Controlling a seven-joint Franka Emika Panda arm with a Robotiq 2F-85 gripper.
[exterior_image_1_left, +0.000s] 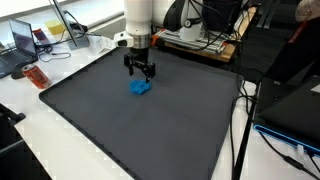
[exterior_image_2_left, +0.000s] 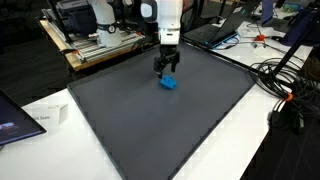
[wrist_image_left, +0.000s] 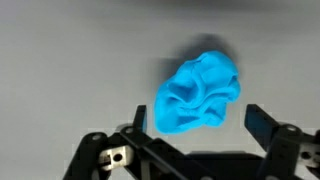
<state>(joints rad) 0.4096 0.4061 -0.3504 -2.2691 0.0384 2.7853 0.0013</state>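
A crumpled bright blue cloth (wrist_image_left: 198, 92) lies on the dark grey mat (exterior_image_1_left: 120, 120). In both exterior views it shows as a small blue lump (exterior_image_1_left: 140, 88) (exterior_image_2_left: 168, 83) near the mat's far side. My gripper (exterior_image_1_left: 141, 72) (exterior_image_2_left: 165, 68) hangs just above it, pointing down. In the wrist view the gripper (wrist_image_left: 198, 118) is open, its two black fingers (wrist_image_left: 262, 125) standing either side of the cloth's near edge with a gap to each. Nothing is held.
The mat covers a white table (exterior_image_1_left: 40, 130). A laptop (exterior_image_1_left: 22, 42) and a red object (exterior_image_1_left: 36, 76) sit off one side. Cables (exterior_image_2_left: 285, 85) and equipment (exterior_image_2_left: 95, 35) crowd the table's edges, and a dark box (exterior_image_1_left: 290, 105) stands past the mat.
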